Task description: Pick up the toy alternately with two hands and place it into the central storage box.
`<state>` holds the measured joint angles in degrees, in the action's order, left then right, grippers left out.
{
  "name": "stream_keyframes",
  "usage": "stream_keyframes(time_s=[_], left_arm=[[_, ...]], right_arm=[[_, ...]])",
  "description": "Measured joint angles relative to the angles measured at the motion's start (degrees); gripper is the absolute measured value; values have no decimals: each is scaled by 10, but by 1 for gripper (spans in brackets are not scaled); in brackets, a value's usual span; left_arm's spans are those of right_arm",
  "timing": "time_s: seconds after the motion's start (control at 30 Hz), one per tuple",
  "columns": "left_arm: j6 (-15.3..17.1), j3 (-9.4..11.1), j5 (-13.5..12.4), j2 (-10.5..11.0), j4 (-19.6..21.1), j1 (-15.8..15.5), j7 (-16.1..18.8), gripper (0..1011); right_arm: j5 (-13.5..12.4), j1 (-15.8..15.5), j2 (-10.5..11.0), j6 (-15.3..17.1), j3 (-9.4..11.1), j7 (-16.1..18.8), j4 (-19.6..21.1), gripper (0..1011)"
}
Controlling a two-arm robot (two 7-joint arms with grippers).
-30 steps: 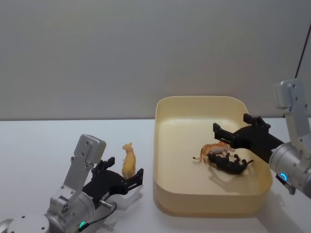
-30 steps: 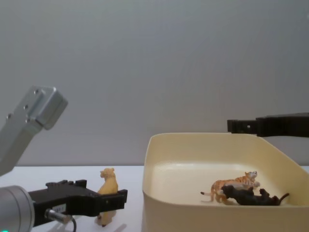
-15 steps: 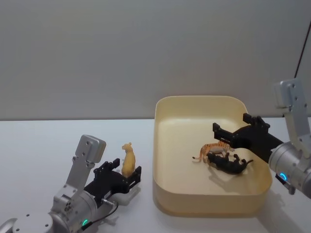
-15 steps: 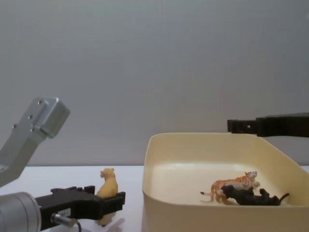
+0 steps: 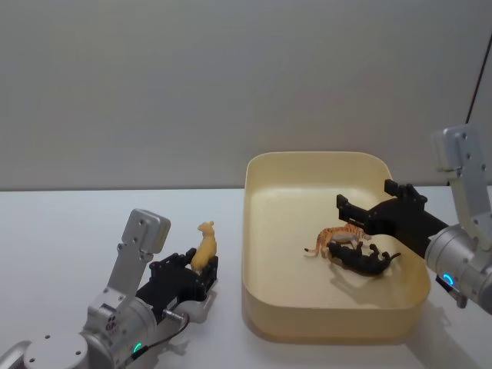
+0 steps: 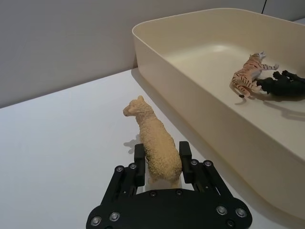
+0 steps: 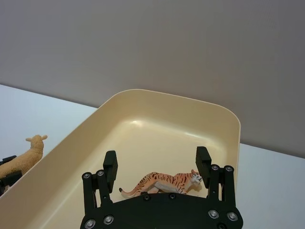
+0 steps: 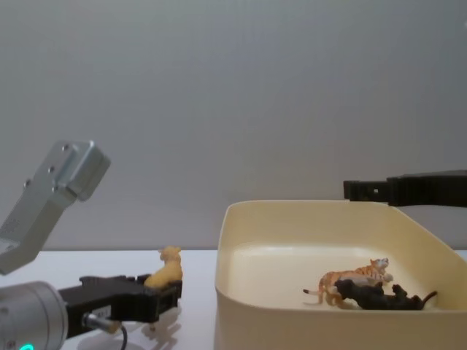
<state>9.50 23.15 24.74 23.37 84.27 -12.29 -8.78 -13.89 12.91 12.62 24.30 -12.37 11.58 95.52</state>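
Plastic is what the yellow toy animal (image 6: 155, 148) seems to be made of: small, stiff and light, with a smooth surface that can slip. It is on the white table (image 5: 61, 254), just beside the left wall of the storage box (image 5: 257, 323), and it leans forward between the fingers of the left gripper (image 6: 161, 162). These fingers are closed on both flanks of its body, which I judge the best place to hold, because the legs and neck are thin and would turn in the grip. As it is tilted, it may rotate when lifted. The right gripper (image 7: 157, 169) hangs over the box with its fingers apart and empty, above a striped tiger (image 5: 334, 238) and a black animal (image 5: 361, 261) that lie inside on the floor.
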Motion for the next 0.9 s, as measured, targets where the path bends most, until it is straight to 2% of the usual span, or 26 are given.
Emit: stream_keyframes(time_s=[0.2,0.47,0.73,0.9], left_arm=[[7,-2,-12,-1,18,-3,22,336],[19,-7,-37,-5,46,-12,54,331],[28,-11,-60,-14,57,-32,57,331],[30,-13,-71,-22,57,-47,43,331]], right_arm=[[0,0,0,0,0,0,0,1001],[0,0,0,0,0,0,0,1001],[0,0,0,0,0,0,0,1001],[0,0,0,0,0,0,0,1001]])
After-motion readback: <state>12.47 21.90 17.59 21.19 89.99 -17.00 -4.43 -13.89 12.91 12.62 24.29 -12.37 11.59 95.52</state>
